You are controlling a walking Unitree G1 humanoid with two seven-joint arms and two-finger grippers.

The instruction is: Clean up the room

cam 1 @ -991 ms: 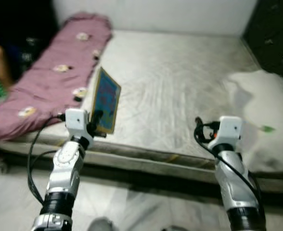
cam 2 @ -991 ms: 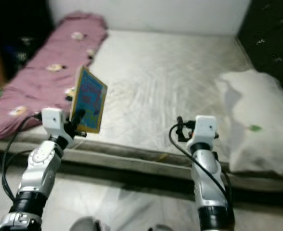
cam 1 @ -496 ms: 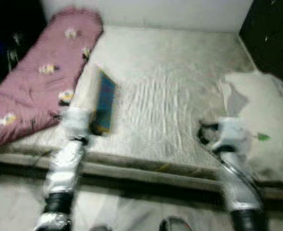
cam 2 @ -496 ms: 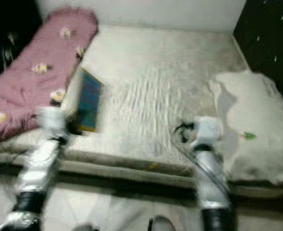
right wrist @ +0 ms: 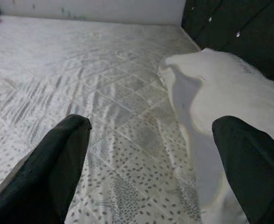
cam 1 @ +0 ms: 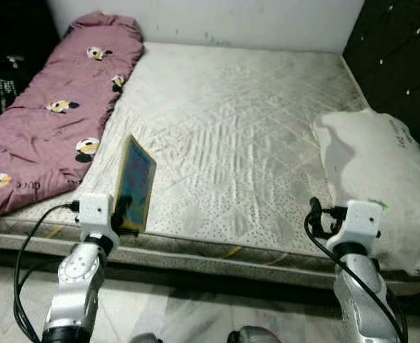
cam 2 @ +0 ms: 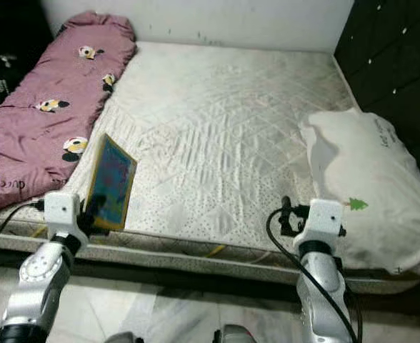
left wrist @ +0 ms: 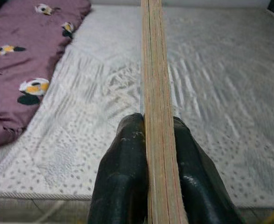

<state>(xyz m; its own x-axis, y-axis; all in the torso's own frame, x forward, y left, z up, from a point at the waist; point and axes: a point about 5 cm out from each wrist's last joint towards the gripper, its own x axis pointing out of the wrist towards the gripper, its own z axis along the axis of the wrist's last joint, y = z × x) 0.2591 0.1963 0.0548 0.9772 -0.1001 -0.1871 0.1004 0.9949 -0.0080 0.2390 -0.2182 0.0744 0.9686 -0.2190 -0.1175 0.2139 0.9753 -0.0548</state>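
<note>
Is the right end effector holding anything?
No. The right end effector is open, its fingers wide apart above the mattress.

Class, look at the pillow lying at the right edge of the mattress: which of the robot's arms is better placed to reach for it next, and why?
The right. Its pincer is open and empty beside the white pillow, while the left pincer is shut on the book.

Bed as I saw it through the head camera: a bare white quilted mattress (cam 1: 231,136) filled most of the view, its near edge facing me and its far edge against a pale wall (cam 1: 217,18). A long maroon bolster with cartoon character prints (cam 1: 49,114) lay along my left side of it. A white pillow (cam 1: 371,182) rested at the right near corner.
</note>
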